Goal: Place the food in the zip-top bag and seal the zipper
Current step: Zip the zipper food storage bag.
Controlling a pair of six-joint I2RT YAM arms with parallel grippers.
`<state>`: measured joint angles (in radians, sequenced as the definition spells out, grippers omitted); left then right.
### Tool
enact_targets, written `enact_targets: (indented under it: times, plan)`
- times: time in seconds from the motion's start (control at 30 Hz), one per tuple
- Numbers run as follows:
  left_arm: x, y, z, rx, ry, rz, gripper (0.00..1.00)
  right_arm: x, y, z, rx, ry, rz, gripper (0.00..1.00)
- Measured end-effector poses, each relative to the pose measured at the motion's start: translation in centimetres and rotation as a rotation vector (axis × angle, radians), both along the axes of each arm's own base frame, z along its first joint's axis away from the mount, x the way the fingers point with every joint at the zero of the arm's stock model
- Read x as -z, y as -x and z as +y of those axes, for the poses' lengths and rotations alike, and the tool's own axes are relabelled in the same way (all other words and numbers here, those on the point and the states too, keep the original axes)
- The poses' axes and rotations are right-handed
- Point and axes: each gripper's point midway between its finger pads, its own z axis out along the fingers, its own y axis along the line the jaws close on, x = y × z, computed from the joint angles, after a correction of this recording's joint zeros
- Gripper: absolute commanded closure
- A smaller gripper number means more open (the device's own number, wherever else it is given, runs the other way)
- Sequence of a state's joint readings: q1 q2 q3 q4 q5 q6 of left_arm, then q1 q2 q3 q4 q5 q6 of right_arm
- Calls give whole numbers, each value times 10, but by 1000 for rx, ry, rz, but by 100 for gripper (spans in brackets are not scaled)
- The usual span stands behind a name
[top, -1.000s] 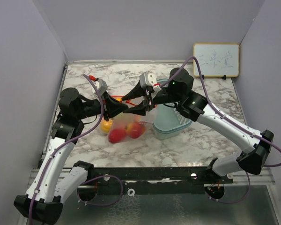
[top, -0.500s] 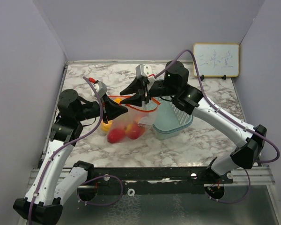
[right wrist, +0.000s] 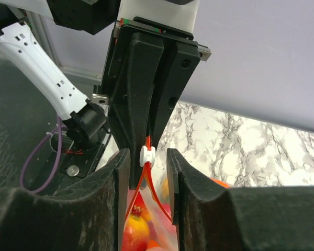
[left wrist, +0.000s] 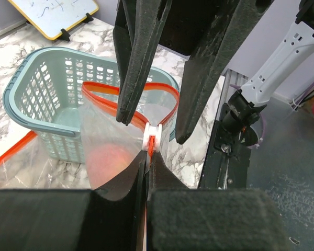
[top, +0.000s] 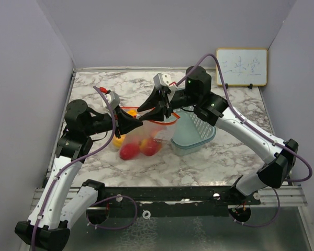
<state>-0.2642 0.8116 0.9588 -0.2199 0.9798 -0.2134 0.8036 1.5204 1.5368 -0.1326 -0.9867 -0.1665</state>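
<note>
Left gripper point(left wrist: 148, 158) pinching the zipper point(left wrist: 100, 98) end, right gripper point(right wrist: 147, 152) narrowly straddling its white slider point(left wrist: 153, 131) (gaps either side)

The right gripper point(top: 145, 112) is still just to the left of the teal basket point(top: 191, 138). It sits at about the same height and place as before. Its fingers are drawn narrower and now flank the white slider point(right wrist: 147, 155) on the zipper point(top: 165, 123). More of that red-orange strip shows along the right side of the zip-top bag point(top: 157, 135).
</note>
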Motion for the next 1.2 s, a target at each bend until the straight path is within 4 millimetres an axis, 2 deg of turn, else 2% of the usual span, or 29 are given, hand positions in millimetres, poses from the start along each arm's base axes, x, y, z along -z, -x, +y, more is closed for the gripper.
enact_targets:
  times: [0.23,0.3,0.37,0.43,0.47,0.83,1.2]
  plan:
    - [0,0,0,0,0,-1,100,2,-2,4,-5,15,45,64]
    - [0,0,0,0,0,-1,100,4,-4,7,-5,22,59,68]
    - [0,0,0,0,0,-1,100,7,-5,8,-4,32,78,78]
    - [0,0,0,-1,0,-1,100,10,-5,8,-3,40,93,95]
    - [0,0,0,-1,0,-2,100,11,-4,8,-5,45,101,98]
    - [2,-2,3,-25,-15,-5,100,13,-5,5,5,55,120,99]
    - [-13,-4,16,-131,-61,-59,100,26,-21,-13,52,82,88,99]
